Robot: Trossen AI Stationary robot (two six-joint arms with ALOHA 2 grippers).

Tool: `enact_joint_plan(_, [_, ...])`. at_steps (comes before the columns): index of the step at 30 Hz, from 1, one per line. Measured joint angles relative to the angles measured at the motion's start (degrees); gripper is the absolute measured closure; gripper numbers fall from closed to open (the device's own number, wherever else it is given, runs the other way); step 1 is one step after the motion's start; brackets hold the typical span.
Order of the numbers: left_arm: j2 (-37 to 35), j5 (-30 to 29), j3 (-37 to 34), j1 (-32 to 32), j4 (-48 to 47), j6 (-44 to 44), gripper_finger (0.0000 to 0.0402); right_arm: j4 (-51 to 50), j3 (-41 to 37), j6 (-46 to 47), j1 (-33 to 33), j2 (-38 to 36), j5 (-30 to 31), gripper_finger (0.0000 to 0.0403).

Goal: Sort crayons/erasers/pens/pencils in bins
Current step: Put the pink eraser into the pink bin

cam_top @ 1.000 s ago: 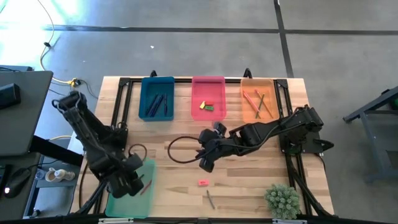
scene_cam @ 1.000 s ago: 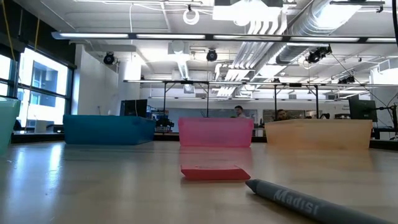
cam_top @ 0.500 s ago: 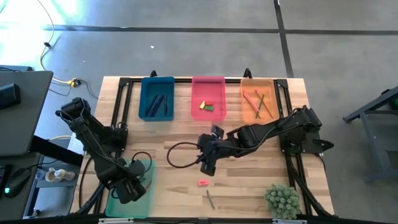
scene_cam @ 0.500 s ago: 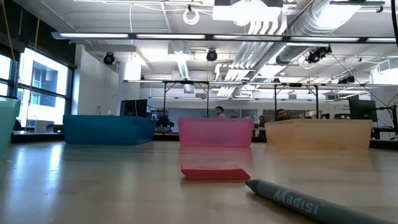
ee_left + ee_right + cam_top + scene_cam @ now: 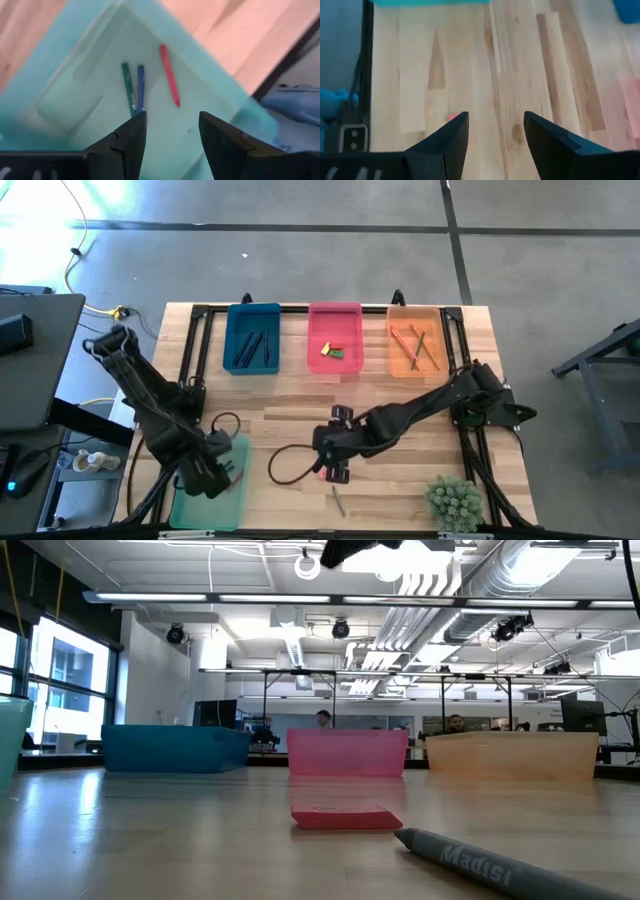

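Table: a pale wooden worktop (image 5: 290,405) in a black frame carries four bins, both arms and a small green plant (image 5: 453,502) at its near right corner.
Left arm: it folds down over the table's near left corner, and the left gripper (image 5: 228,473) hangs above the light green bin (image 5: 190,508) with its fingers apart and nothing between them.
Right arm: it stretches from the right edge toward the middle, and the right gripper (image 5: 334,471) hovers with fingers spread and empty well above the table.
Far-edge bins: the blue bin (image 5: 253,338) holds dark pens, the pink bin (image 5: 335,337) holds the yellow and green erasers, and the orange bin (image 5: 416,340) holds pencils.
Crayons: the left wrist view alone shows three in the light green bin, a red crayon (image 5: 169,82) lying apart from a green crayon (image 5: 128,88) and a blue crayon (image 5: 140,87) that lie side by side.
Loose items: the low view shows the pink eraser lying flat on the wood with a grey pen (image 5: 500,863) nearer the camera; in the overhead view the pen lies just beyond the right gripper, toward the table's near edge.
Right wrist view: a sliver of pink shows beside one finger (image 5: 445,145), and parts of the light green, blue and pink bins show at the edges.
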Motion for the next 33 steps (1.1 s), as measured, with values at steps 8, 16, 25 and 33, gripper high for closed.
enact_joint_plan(8, [-10.0,-9.5,0.0,1.0,0.5,7.4,0.0232,-1.4,0.0,-2.9,0.6,5.2,-5.8,0.0219])
enact_joint_plan(16, [-18.7,-20.5,0.0,1.2,2.0,16.3,0.0232,-0.7,0.0,-3.5,1.9,10.5,-8.7,0.0229])
enact_joint_plan(25, [-24.9,-31.3,0.0,1.2,3.8,24.2,0.0232,1.3,0.0,-4.1,2.2,16.3,-10.2,0.0238])
enact_joint_plan(33, [-26.3,-31.7,0.0,1.2,3.8,28.3,0.0232,3.8,0.0,-4.4,2.8,19.0,-10.6,0.0238])
